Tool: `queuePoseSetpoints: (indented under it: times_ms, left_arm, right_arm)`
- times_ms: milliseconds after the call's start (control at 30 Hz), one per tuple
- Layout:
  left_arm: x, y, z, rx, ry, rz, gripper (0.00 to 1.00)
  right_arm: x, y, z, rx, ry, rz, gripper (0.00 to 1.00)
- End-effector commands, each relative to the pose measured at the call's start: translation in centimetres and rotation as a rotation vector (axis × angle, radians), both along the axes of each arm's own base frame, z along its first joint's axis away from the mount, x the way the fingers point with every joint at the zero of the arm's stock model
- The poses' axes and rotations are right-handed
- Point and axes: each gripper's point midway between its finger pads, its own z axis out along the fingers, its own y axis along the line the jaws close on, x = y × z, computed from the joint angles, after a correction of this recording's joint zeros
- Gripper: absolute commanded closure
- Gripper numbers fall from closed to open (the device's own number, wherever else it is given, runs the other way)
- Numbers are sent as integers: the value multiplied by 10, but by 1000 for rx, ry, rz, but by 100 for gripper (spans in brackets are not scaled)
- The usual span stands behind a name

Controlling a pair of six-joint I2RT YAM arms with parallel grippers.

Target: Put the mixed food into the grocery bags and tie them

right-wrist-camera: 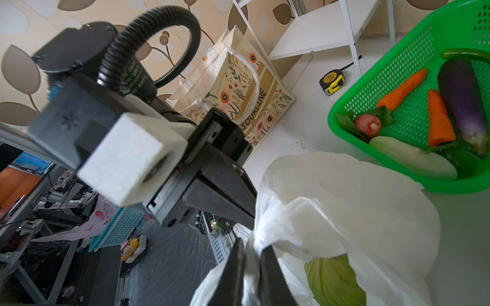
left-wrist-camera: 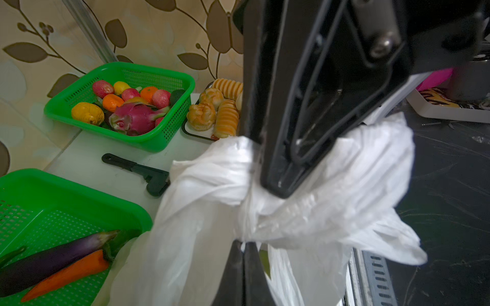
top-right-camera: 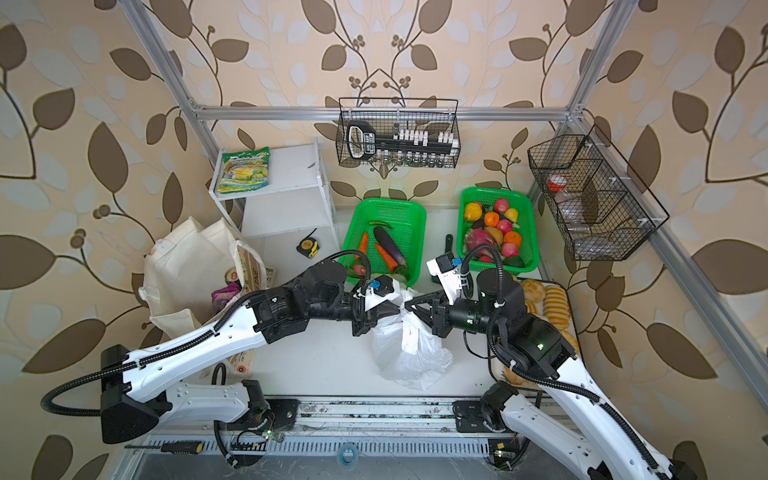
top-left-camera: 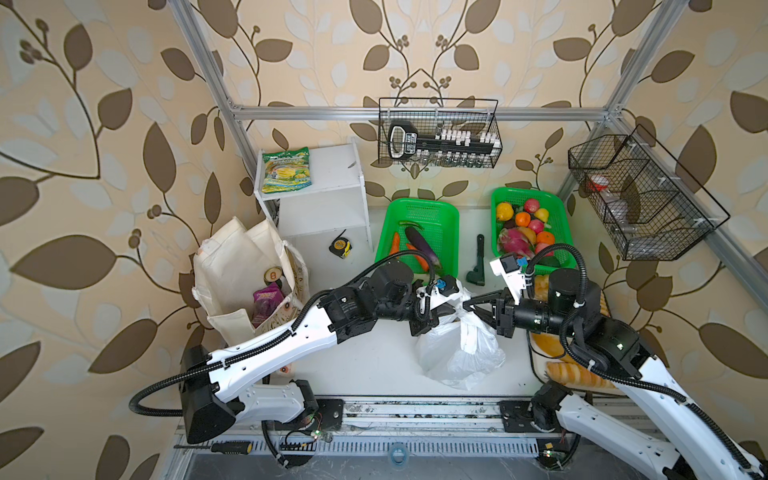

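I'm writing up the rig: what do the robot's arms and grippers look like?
Left arm and right arm: white shells, black joint housings, black ribbed cable hoses. Left gripper and right gripper are black with tapered fingers; a white camera block tops each wrist.

Beige wallpaper (top-left-camera: pixel 104 124) printed with brown leaves covers the walls. An aluminium frame (top-left-camera: pixel 415 113) boxes in a white table (top-left-camera: pixel 374 357). A white shelf unit (top-left-camera: pixel 328 174) stands at the far left corner. A black wire basket (top-left-camera: pixel 440 133) hangs on the back rail, and a second wire basket (top-left-camera: pixel 644 195) on the right rail. The light is soft and even. A dark scratched floor (left-wrist-camera: pixel 450 185) lies beyond the table.
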Motion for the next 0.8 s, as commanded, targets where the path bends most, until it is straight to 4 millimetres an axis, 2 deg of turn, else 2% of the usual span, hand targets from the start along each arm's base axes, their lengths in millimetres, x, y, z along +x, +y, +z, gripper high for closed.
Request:
queuePoseSetpoints:
  times_ms: [0,333,600,667,767]
  left_arm:
    - [-5,-14,33,-114,-11,-35,100]
    - [-18,-34,50,-225,37,-145,100]
    - [-1,-45,50,-305,38,-79,100]
    - [2,-46,52,-333,26,-68,100]
    - [3,-48,54,-375,13,-73,100]
  right_arm:
    - [-6,4,4,34,-11,45,85]
    - [-3,0,0,40,-2,26,82]
    - [-7,0,1,56,-6,46,81]
    - [-7,-3,0,43,-18,32,77]
    - [-1,-13,3,22,-50,-27,64]
